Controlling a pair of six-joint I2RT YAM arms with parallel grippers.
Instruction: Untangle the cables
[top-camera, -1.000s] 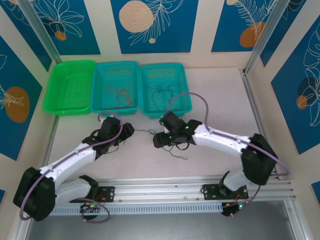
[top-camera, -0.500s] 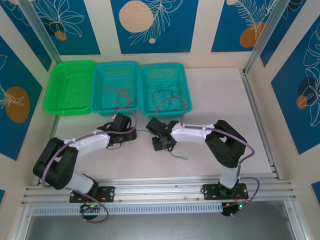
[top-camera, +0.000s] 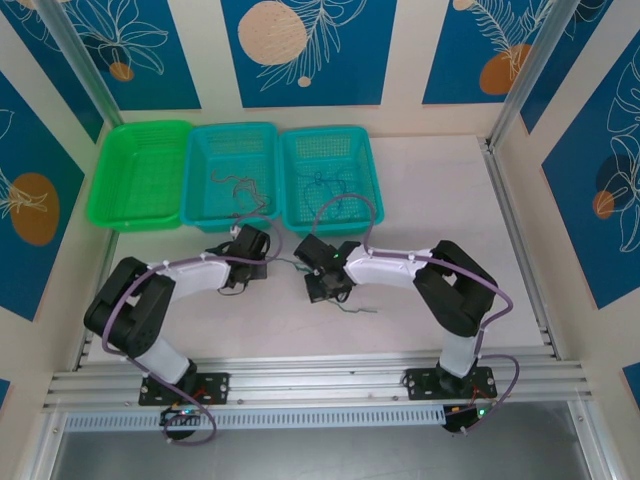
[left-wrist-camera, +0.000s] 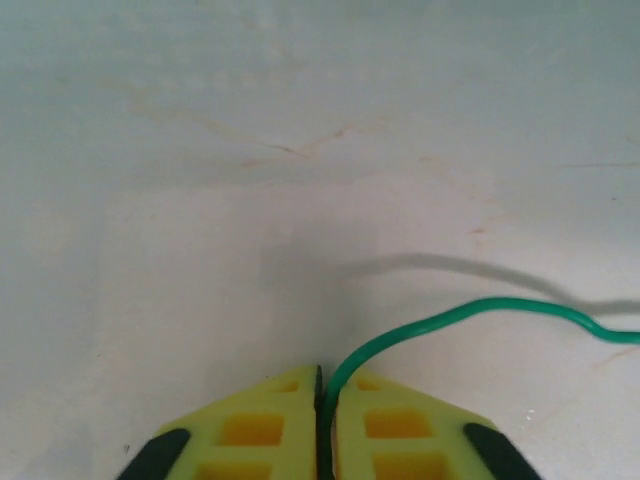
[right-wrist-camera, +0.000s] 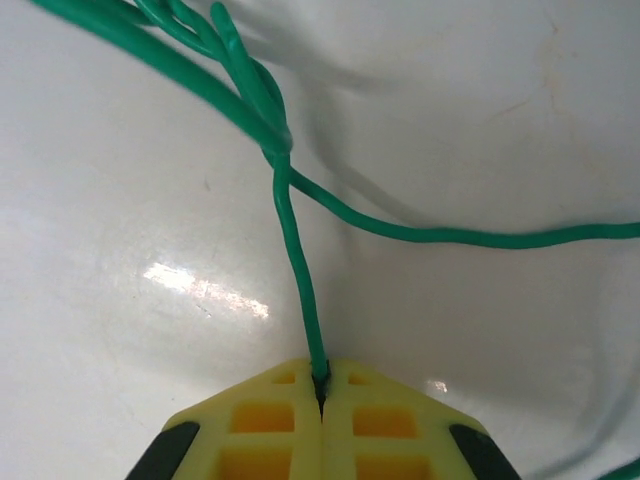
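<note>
- Right gripper (right-wrist-camera: 322, 386) of mine is closed tight, its yellow pads (right-wrist-camera: 262, 420) pinching one strand of the green cable (right-wrist-camera: 297, 270) just below a twisted knot (right-wrist-camera: 268, 135).
- Left gripper (left-wrist-camera: 320, 385) is shut just as firmly on another stretch of what looks like the same cable, which curves away over the table (left-wrist-camera: 200, 200).
- Seen from above, the cable spans the short gap between my two grippers, and a loose tail (top-camera: 355, 310) trails on the table near the right one (the other cables (top-camera: 240, 190) lie in the teal baskets (top-camera: 232, 127) behind).
- If I pull straight apart along the strand, I judge the knot cinches tighter instead of opening.
- So thin a wire, held only at the pad tips, can slip free under tension, and I would lose that end.
- A sharp tug could kink or stretch the wire.
- With both wrists this close together, a careless sideways move risks one bumping the other or dragging the tail into a fresh loop.
</note>
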